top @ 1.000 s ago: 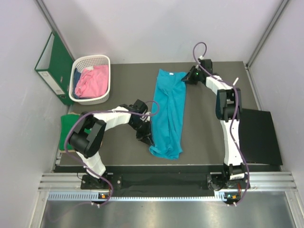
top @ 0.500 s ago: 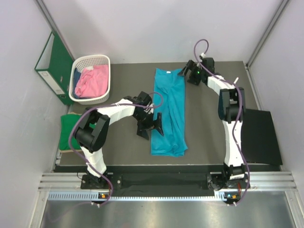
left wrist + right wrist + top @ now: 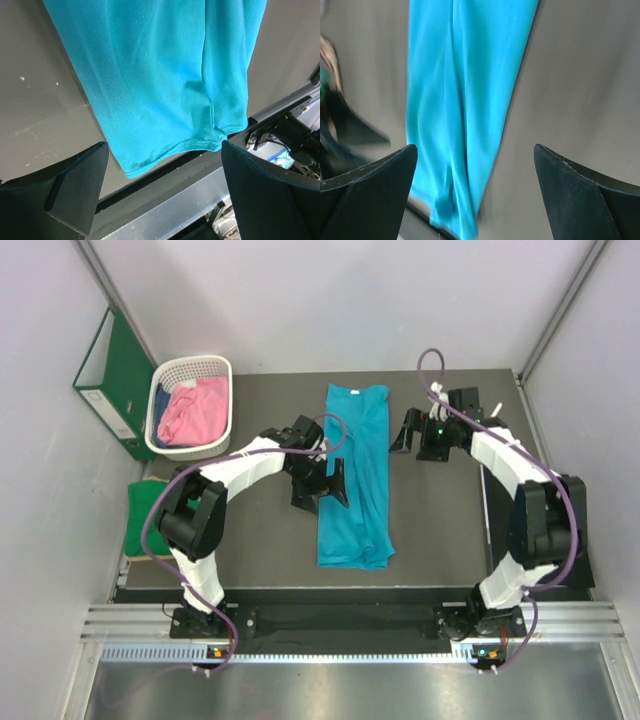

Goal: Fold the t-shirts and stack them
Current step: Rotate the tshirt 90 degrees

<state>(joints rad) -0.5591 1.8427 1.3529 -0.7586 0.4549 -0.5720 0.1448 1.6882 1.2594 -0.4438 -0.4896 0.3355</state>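
Three soft t-shirts: the teal-blue t-shirt (image 3: 355, 475), fine-knit and folded into one long narrow strip, lies flat on the grey surface (image 3: 270, 410) right of the white lattice basket (image 3: 190, 362), its long axis running near-to-far. The pink t-shirt (image 3: 183, 418) is bunched inside that basket, and the green t-shirt (image 3: 148, 510) lies nearer than it. Of the two grippers, both spread wide and empty, the left gripper (image 3: 322, 488) is at the strip's basket-side edge and the right gripper (image 3: 420, 438) is beyond the strip.

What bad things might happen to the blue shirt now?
Both pincers are open and hold nothing. The left pincer sits right at the left edge of the blue shirt, so moving it might snag the cloth and spoil the long fold. The shirt's near end lies close to the front edge of the table, so a tug that way might drag it off. The right pincer is off to the side, so a one-sided pull might twist the strip.
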